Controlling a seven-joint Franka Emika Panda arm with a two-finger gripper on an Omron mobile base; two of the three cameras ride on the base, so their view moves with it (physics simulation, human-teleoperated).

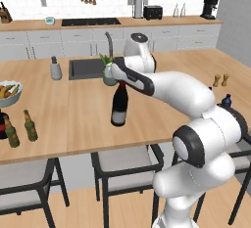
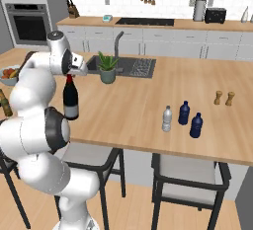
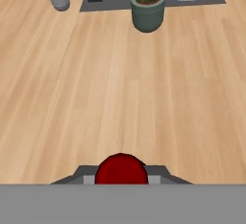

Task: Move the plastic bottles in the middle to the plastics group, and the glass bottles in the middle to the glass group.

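Holding: the gripper [image 3: 121, 179] pinches the red neck of the wine bottle [image 1: 119, 103], fingers closed on either side of the red cap; the bottle hangs upright at mid-counter, and whether its base touches the wood I cannot tell.
Plastics, done: the water bottle [image 2: 167, 119] stands just beside the two blue bottles [image 2: 184, 113] near the right edge; this half looks finished.
Glass, done: two beer bottles [image 1: 30, 125] stand close together at the near left edge, by a dark bottle with red markings [image 1: 2, 126], so the small glass one appears delivered.
Glass, left: the wine bottle is well apart from that group; judged last item, needing a carry leftward and a set-down.
Surface: pale wooden island counter [image 1: 73, 119], with a sink [image 1: 84, 68] at its far side, a potted plant [image 2: 107, 68], a grey shaker [image 1: 56, 68], a fruit bowl [image 1: 9, 93] at left and wooden shakers [image 2: 223, 98] at right.
Room: kitchen with white cabinets, a far worktop with hob, toaster and coffee machine, a wall oven, and stools near the island.
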